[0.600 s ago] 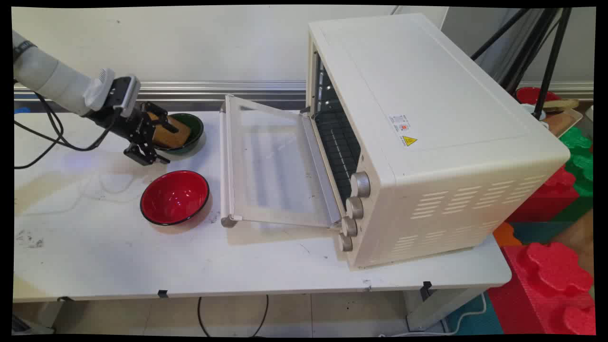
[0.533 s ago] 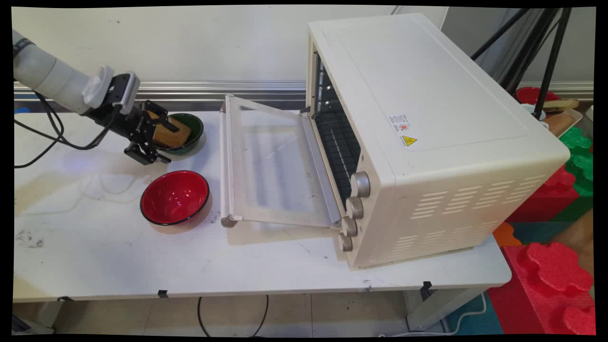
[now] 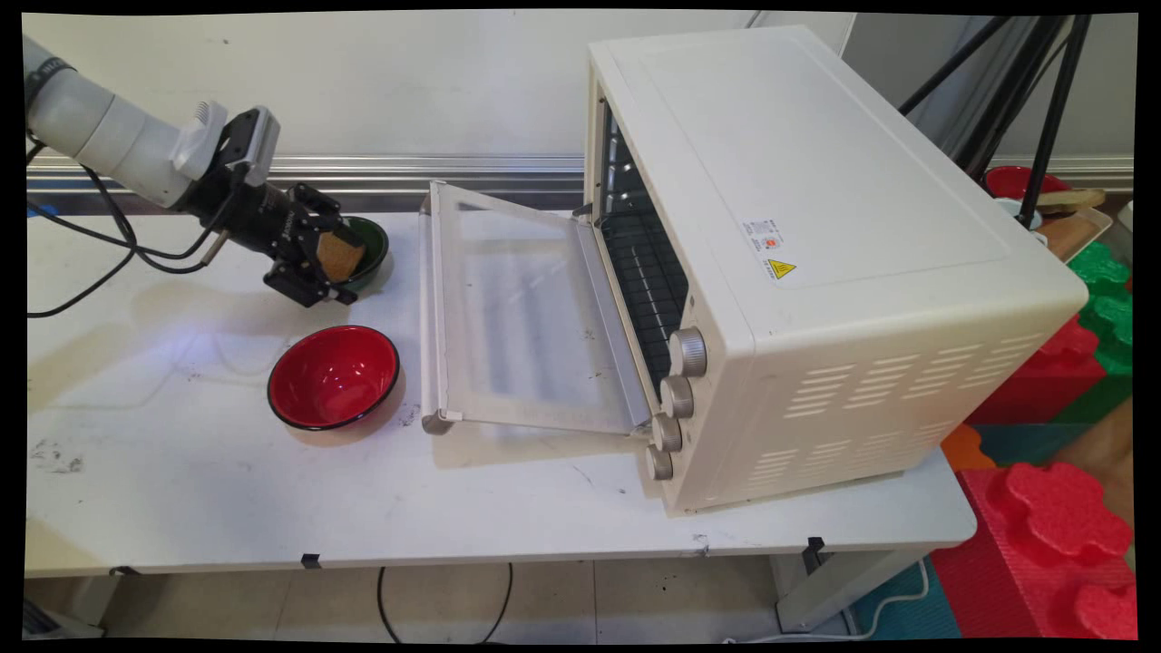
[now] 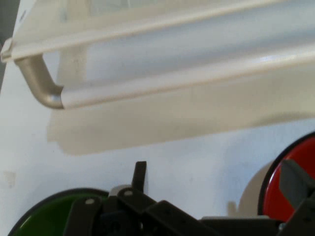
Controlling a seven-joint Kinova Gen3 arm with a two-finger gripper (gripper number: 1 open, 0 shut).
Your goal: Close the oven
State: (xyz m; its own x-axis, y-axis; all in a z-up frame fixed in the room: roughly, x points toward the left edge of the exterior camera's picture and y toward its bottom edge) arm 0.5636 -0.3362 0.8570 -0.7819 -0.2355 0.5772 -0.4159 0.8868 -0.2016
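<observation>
main view: bread slice in green bowl, tool fingers open

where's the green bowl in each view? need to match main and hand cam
Main view: green bowl at upper left, behind the red bowl, partly hidden by the gripper.
Hand view: its rim at the bottom-left corner, behind the linkage.
Shared landmark: the oven door handle.
</observation>
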